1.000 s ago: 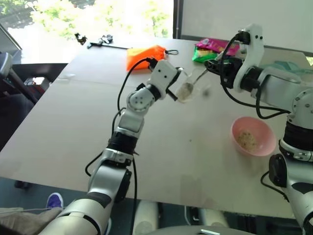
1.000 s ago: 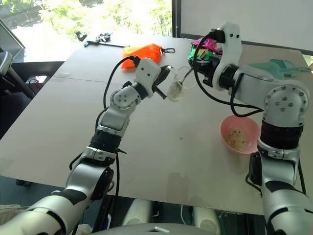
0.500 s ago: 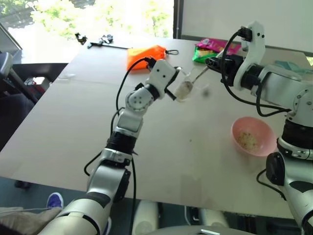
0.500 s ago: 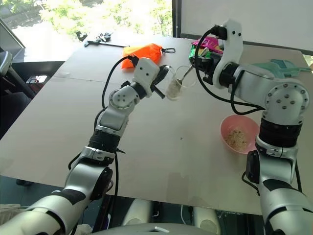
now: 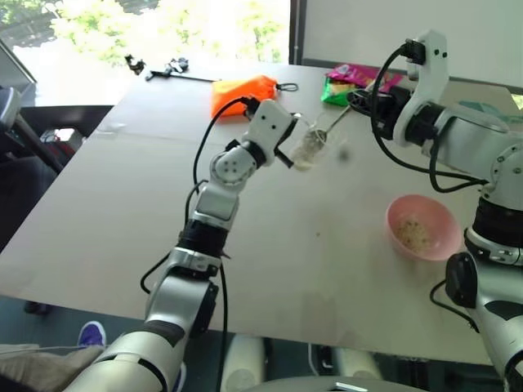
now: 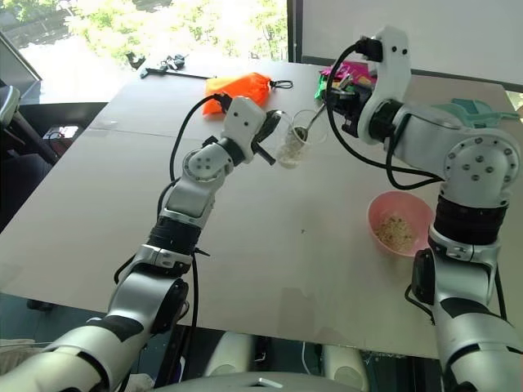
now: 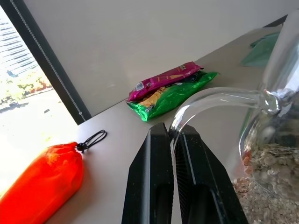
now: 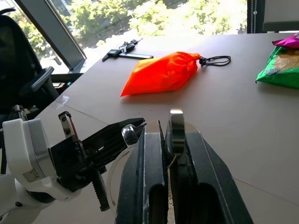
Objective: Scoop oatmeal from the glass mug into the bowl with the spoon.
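My left gripper [image 5: 291, 147] is shut on the handle of the glass mug [image 5: 310, 147] and holds it tilted above the middle of the table. In the left wrist view the curved handle [image 7: 219, 95] sits between the black fingers, and oatmeal [image 7: 275, 161] lies in the mug. My right gripper [image 5: 359, 101], behind and right of the mug, is shut on the handle of the spoon [image 5: 335, 124]. The spoon slants down into the mug's mouth, its bowl hidden inside. The pink bowl [image 5: 445, 224] stands on the table at the right with a little oatmeal [image 5: 414, 234] in it.
An orange pouch [image 5: 243, 94] lies behind the mug. Green and pink snack packets [image 5: 351, 82] sit at the back, a teal object [image 5: 482, 110] at the far right. Black tools [image 5: 163, 69] lie at the back left corner of the table [image 5: 122, 204].
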Robot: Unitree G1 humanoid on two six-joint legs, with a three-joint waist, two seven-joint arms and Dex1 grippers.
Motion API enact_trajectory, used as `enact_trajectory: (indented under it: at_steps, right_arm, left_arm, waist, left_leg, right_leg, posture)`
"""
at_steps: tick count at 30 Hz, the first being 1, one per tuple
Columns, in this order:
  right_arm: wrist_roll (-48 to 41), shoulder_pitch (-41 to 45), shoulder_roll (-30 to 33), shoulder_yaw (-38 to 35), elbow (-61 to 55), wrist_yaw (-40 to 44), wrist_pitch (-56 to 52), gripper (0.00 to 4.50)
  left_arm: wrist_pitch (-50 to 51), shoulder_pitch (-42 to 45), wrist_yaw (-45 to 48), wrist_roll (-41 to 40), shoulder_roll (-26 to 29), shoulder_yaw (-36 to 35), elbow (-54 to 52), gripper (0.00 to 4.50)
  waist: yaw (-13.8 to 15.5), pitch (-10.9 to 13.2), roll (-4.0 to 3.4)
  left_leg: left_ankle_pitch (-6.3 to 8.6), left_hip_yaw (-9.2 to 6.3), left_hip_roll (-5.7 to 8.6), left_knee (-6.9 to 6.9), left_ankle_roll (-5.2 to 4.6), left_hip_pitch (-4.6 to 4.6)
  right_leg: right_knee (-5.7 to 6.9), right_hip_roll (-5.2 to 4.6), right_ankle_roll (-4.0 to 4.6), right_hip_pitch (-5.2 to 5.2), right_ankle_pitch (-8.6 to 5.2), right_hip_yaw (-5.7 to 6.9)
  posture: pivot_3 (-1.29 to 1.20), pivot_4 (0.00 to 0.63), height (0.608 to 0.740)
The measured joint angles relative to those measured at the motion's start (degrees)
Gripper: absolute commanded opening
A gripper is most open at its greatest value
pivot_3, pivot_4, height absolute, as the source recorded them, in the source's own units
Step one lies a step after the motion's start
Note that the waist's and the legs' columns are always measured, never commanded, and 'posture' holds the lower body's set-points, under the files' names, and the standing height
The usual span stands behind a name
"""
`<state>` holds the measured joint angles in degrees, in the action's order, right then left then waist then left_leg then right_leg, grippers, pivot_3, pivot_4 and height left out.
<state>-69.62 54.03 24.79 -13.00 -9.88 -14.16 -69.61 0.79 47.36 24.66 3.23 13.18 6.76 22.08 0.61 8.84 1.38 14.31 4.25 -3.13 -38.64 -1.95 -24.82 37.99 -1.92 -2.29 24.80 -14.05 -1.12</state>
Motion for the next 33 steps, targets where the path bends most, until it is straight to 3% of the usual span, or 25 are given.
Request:
enact_trajectory:
  at_steps: [11,27,33]
  right_arm:
    - [-12.40,-0.01,-1.87,-6.22,5.55,-10.71,-0.03,0.00]
    - [-39.22,-8.50,8.02,-9.46,7.56,-29.14,12.46,0.00]
    - [-41.61,-11.27,9.33,-10.18,6.13,-31.04,14.98,0.00]
  left_arm:
    - [0.51,-0.01,-0.06,-0.05,-0.05,-0.62,-0.04,0.09]
    - [3.90,0.78,0.00,-0.14,-5.31,0.42,0.00,0.09]
    - [3.98,1.15,-0.04,0.01,-7.01,1.01,1.84,0.09]
  waist:
    - [0.01,0.00,0.00]
    - [-0.19,0.00,0.00]
    - [-0.12,0.00,0.00]
  left_leg:
    - [0.00,0.02,-0.01,0.00,0.00,-0.01]
    - [0.06,0.01,0.00,0.02,-0.11,-0.01]
    - [0.09,0.01,-0.01,0.01,-0.16,-0.02]
  right_leg:
    - [-0.01,-0.01,0.00,0.00,0.00,0.00]
    - [-0.02,-0.01,0.00,0.00,0.00,-0.05]
    - [-0.03,0.00,0.00,0.00,0.00,-0.05]
  posture:
    - [0.00,0.150,0.740]
    - [0.00,0.150,0.740]
    - [0.00,0.150,0.740]
